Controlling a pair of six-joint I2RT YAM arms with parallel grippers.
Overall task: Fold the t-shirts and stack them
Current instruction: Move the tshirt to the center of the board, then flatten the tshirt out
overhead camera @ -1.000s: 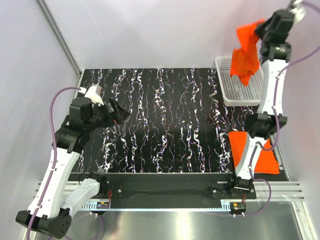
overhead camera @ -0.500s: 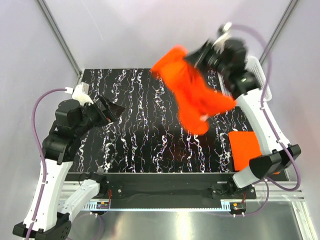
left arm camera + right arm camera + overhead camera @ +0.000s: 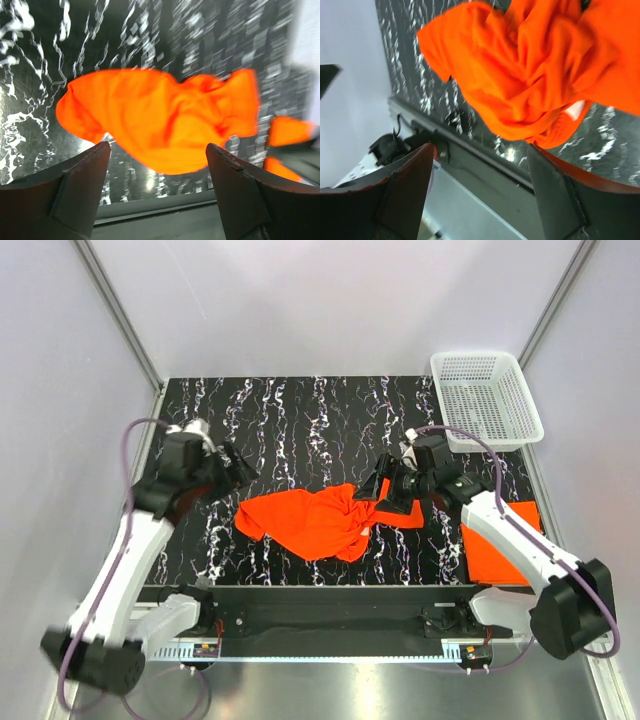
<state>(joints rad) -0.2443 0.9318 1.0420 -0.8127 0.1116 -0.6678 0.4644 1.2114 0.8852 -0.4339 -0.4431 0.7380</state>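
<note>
1. The right pincer (image 3: 380, 495) stands spread wide. Its wrist view shows nothing between the two fingers (image 3: 402, 195), so it grips nothing.
2. It hangs well above the right end of the crumpled t-shirt (image 3: 310, 522). Orange cloth shows on either side of the dark fingers from above, but it is clear of the cloth.
3. The left pincer (image 3: 243, 468) is also spread and empty. It hovers just off the shirt's left end and apart from it, with the cloth lying ahead of its fingers.
4. The crumpled t-shirt lies bunched on the worktop (image 3: 300, 420), between the two pincers.
5. A folded t-shirt (image 3: 485, 560) lies flat to the right of the right pincer and nearer the arm bases, by the worktop's right edge.
6. The worktop is black with white marbled veins. A white mesh basket (image 3: 487, 405) sits beyond the right pincer at the far right corner. Pale walls (image 3: 300, 300) and metal frame posts (image 3: 120, 315) close in the space.
7. The right arm (image 3: 520, 545) crosses the folded t-shirt and hides a strip of it. Both wrist views are blurred. The sleeves and neckline of the crumpled shirt cannot be made out.
</note>
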